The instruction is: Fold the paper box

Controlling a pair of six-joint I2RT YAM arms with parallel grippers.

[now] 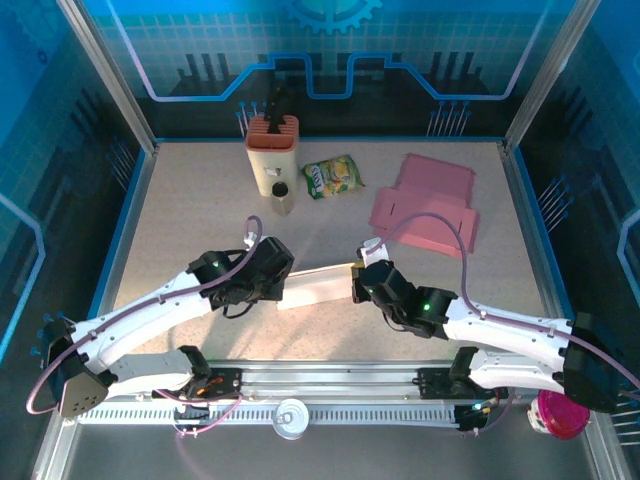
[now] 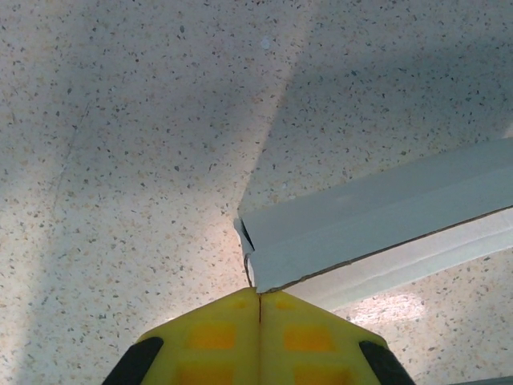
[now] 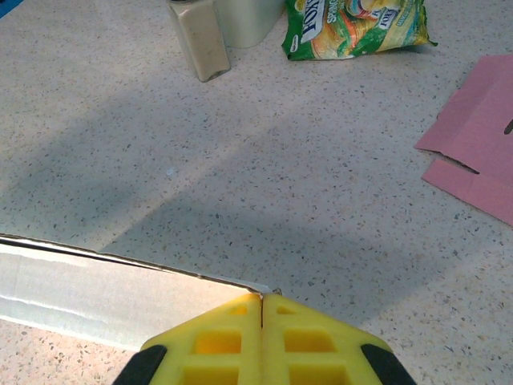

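Bright, even light from above fills the top view: the speckled desk (image 1: 190, 210) reads clearly, the white paper box (image 1: 318, 283) is nearly washed out, and the blue panels (image 1: 330, 60) behind the paper box stay dim. From both wrists the grain is sharp. Broad soft-edged shadows cross the desk beyond the paper box, and the left wrist shows a glare patch just beside it.

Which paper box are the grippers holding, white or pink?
The white box, pinched at its ends by the left gripper and right gripper. The pink box lies flat, untouched, farther back.
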